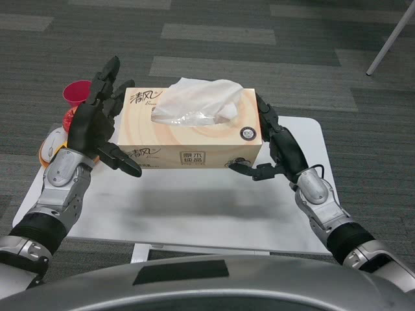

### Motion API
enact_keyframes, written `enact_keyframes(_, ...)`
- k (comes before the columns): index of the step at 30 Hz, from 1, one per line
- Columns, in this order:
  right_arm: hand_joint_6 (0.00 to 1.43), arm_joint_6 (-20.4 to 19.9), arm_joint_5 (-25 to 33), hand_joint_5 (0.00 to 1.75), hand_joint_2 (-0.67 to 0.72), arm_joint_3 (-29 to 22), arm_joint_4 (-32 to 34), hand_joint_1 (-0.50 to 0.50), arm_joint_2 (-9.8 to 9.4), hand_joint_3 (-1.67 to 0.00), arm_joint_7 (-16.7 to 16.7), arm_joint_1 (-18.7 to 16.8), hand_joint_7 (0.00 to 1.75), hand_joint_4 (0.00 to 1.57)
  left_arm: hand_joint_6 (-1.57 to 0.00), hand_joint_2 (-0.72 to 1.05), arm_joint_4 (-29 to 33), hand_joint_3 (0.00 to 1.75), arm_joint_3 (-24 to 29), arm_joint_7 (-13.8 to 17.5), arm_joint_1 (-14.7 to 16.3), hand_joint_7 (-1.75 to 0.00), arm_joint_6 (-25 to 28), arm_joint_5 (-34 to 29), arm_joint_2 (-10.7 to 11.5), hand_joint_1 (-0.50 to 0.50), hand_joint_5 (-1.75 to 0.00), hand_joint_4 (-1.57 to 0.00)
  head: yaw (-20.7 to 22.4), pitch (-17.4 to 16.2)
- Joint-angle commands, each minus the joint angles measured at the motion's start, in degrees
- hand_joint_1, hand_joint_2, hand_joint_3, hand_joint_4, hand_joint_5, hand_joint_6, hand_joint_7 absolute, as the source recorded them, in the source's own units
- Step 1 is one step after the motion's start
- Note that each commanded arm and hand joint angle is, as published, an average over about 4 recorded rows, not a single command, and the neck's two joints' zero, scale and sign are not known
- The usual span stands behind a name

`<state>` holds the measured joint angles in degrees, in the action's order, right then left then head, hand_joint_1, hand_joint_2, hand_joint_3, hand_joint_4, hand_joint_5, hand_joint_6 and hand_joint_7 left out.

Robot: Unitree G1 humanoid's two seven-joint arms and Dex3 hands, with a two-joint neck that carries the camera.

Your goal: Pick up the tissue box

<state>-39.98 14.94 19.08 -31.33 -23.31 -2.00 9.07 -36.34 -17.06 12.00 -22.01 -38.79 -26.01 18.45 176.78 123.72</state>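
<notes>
While hands press: left hand (97,126) and right hand (280,152) clamp the tissue box (189,133) ends.
Done: box seems lifted above worktop (194,207).
Left: little, only holding.

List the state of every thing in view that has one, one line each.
tissue box: held between both hands, seemingly lifted off the table, a tissue sticking out of its top
left hand: pressed against the box's left end
right hand: pressed against the box's right end
pink cup: upright, behind the left hand
white table: a shadow under the box
</notes>
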Motion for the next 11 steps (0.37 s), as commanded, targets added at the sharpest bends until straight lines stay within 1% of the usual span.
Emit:
enact_keyframes(1,0.00,-0.3,-0.7,0.19,-0.48,0.9,1.6,-0.46,0.02,-0.63,-0.8,0.3,0.10,0.00,0.00,-0.28,0.5,0.00,-0.3,-0.3,-0.5,-0.07,0.0,-0.2,-0.3,0.50,-0.51,0.00,0.0,-0.1)
enact_keyframes(3,0.00,-0.3,-0.7,0.19,-0.48,0.9,1.6,-0.46,0.00,-0.63,-0.8,0.3,0.10,0.00,0.00,-0.28,0.5,0.00,-0.3,-0.3,-0.5,-0.07,0.1,-0.2,-0.3,0.50,-0.51,0.00,0.0,-0.1)
enact_keyframes(5,0.00,-0.3,-0.7,0.19,-0.48,0.9,1.6,-0.46,-0.05,-0.63,-0.7,0.3,0.07,0.00,0.00,-0.28,0.5,0.00,-0.3,-0.3,-0.5,-0.07,0.1,-0.2,-0.3,0.50,-0.51,0.00,0.0,-0.1)
enact_keyframes(11,0.00,-0.3,-0.7,0.19,-0.48,1.0,1.6,-0.46,0.02,-0.63,-0.7,0.3,0.07,0.00,0.00,-0.28,0.5,0.00,-0.4,-0.3,-0.5,-0.07,0.0,-0.1,-0.4,0.50,-0.51,0.00,0.0,-0.1)
